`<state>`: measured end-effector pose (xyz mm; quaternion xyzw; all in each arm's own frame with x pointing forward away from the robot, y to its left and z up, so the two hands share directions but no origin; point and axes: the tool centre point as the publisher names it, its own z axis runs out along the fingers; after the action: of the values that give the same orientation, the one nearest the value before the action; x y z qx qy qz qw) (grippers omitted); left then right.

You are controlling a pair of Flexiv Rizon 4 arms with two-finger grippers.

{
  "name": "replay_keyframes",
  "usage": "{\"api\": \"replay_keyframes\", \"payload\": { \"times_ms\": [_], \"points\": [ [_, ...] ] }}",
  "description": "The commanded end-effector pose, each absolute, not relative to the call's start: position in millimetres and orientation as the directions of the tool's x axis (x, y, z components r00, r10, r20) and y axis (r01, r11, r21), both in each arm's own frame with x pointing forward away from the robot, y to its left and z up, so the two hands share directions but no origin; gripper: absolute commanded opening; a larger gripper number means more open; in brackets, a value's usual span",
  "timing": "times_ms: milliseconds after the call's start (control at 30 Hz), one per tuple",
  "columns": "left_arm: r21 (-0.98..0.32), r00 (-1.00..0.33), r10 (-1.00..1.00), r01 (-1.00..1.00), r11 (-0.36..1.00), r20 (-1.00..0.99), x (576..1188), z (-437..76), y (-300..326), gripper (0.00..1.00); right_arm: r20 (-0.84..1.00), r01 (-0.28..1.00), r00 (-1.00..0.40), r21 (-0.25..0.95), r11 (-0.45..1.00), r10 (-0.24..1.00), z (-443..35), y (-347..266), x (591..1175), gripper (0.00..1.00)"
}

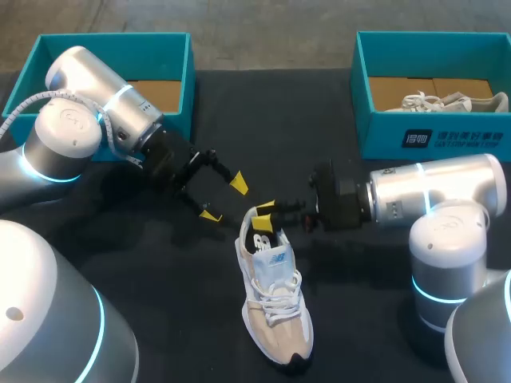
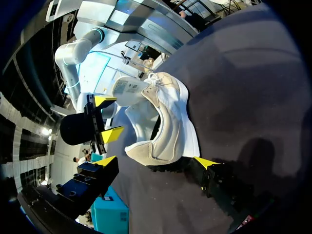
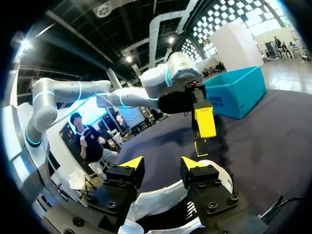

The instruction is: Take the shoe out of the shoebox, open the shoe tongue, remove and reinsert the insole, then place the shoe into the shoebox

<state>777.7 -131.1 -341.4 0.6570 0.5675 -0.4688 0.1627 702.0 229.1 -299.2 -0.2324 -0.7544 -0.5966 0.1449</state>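
Shoe (image 1: 275, 311) is out on the dark table (image 1: 160, 303), upright on its sole. Its heel end points at both tools and its toe points away from them.

Right gripper (image 1: 266, 209) is right at the shoe's opening, over the collar. Its fingers are parted to a medium gap. In its own wrist view, white lining and the tongue (image 2: 127, 90) sit below and between the yellow tips. Can't confirm both fingers are pressing on anything, so I read it as not gripping. From the left wrist view the tongue stands up with its label patch next to one right fingertip.

Left gripper (image 1: 223, 199) is spread wide with nothing in it. The shoe's heel is just ahead of its fingers, slightly apart from them in the head view.

Shoe details:
- beige suede-like panels over white mesh
- white laces
- white inner lining
- black tip at the toe
- rounded, padded heel

Left box (image 1: 104, 72) is behind the left arm, well apart from its gripper. It is teal card with a brown floor and open at the top. Right box (image 1: 431, 96) is behind the right arm, the same teal, with a second shoe (image 1: 455, 102), pale with white laces, lying inside.
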Motion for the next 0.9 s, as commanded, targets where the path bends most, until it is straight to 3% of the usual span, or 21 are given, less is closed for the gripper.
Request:
{"api": "replay_keyframes", "payload": {
  "times_ms": [33, 367, 567, 667, 900],
  "points": [
    [-0.317, -0.083, 0.593, 0.898, -0.303, -0.801, 778, -342, -131, 1.00, 0.495, 0.529, -0.845, 0.829, 0.180, 0.202, -298, 221, 691, 0.49],
    [-0.326, -0.095, 0.612, 0.903, -0.279, -0.785, 777, -336, -118, 1.00, 0.479, 0.525, -0.845, 0.828, 0.198, 0.237, -288, 206, 686, 0.50],
    [-0.336, -0.116, 0.623, 0.908, -0.248, -0.773, 777, -320, -103, 1.00, 0.475, 0.531, -0.839, 0.821, 0.210, 0.266, -280, 198, 687, 0.70],
    [-0.345, -0.129, 0.636, 0.911, -0.227, -0.761, 778, -313, -93, 1.00, 0.475, 0.538, -0.834, 0.814, 0.220, 0.282, -278, 194, 688, 0.99],
    [-0.362, -0.149, 0.690, 0.916, -0.175, -0.709, 783, -297, -66, 1.00, 0.475, 0.556, -0.818, 0.797, 0.236, 0.324, -271, 186, 687, 1.00]
  ]
}}
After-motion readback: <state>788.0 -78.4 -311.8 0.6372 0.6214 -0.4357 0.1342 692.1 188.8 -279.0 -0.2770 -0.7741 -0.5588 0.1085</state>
